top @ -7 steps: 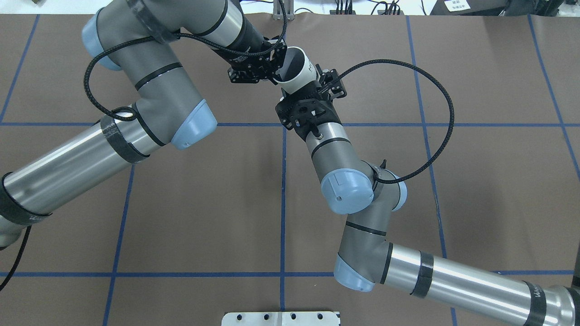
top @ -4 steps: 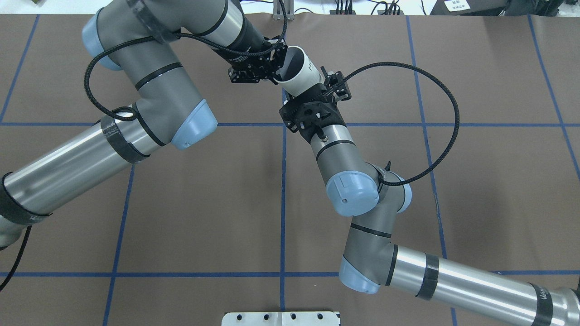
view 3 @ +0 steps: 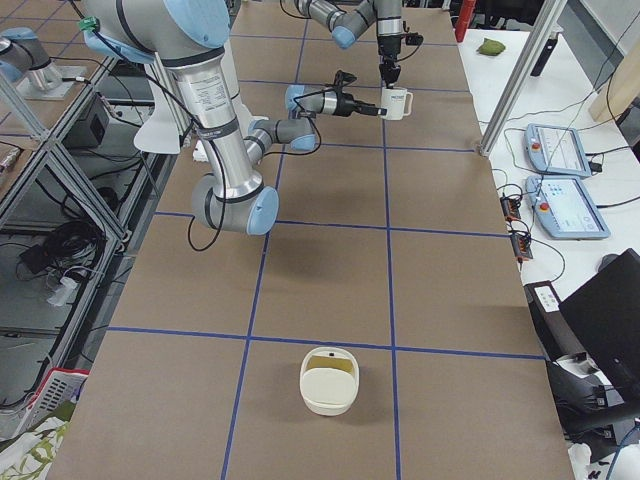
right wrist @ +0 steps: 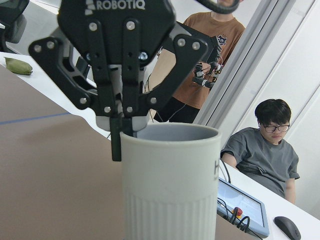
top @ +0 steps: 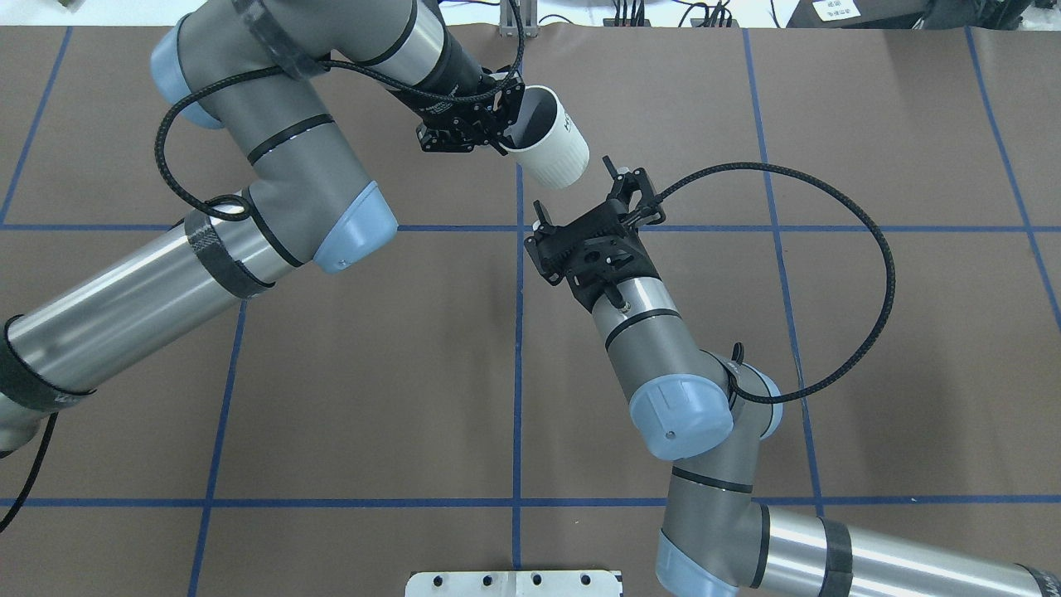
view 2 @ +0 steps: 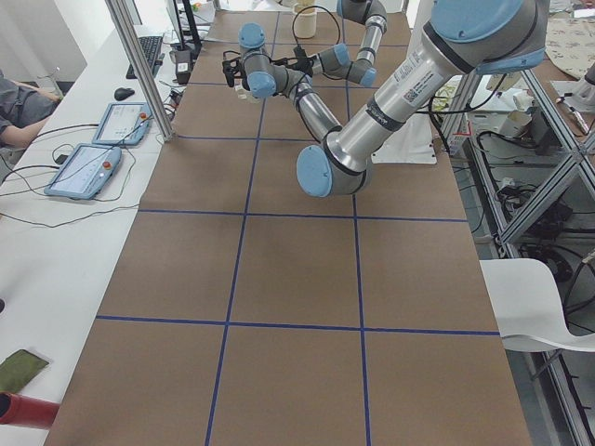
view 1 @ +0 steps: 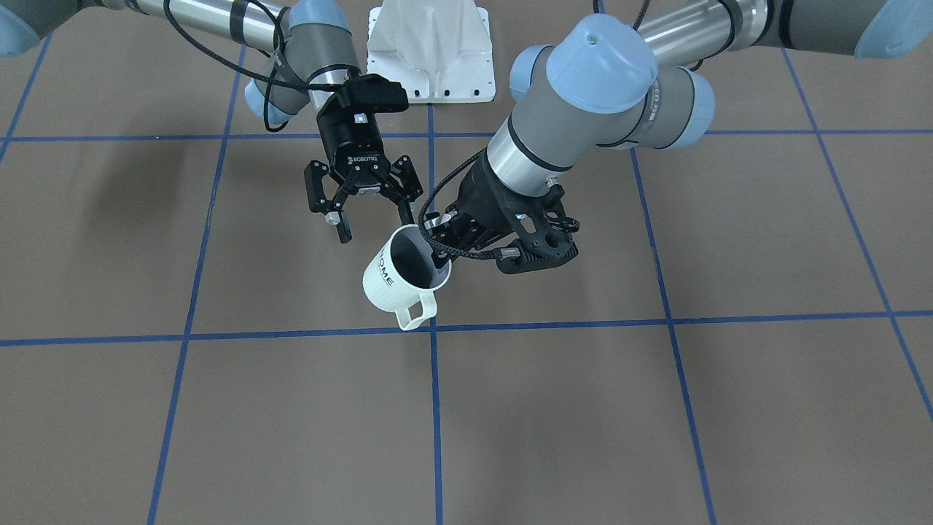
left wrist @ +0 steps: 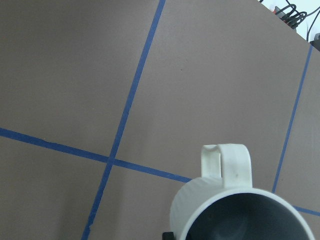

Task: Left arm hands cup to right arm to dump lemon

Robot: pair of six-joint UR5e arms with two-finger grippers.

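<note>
left pincer [view 1: 439, 244] clamped on the rim of the cup [view 1: 383, 281]; nothing else holds the cup; it sits tilted, mouth up and leaning toward the left pincer, base toward the right arm's side

cup position, overhead view: far half of the worktop [view 1: 656, 408], just right of the centre blue tape line [top: 517, 373], beyond the nearer cross line

loop handle is on the side away from the left pincer, pointing to the operators' side; "OME" lettering on the flank facing the right pincer [view 1: 374, 226]; wall white and ribbed; inside reads grey in the left wrist view, only part of it in shot

right pincer is wide, nothing between its fingers, ROBOTIQ mark visible; it aims at the cup; overhead view shows a clear gap between it and the cup's base; front view puts one fingertip close by the rim

left arm [top: 282, 166] comes in from the near left, elbow bent, wrist out over the far centre; right arm [top: 655, 332] comes up from the near right, black cable looping out on its right

right-side view: cream container [view 3: 328, 385] on the worktop at the near end, well apart from both arms

right wrist view, behind the cup: person in an orange shirt [right wrist: 200, 85], person in grey with glasses [right wrist: 270, 150]
</note>
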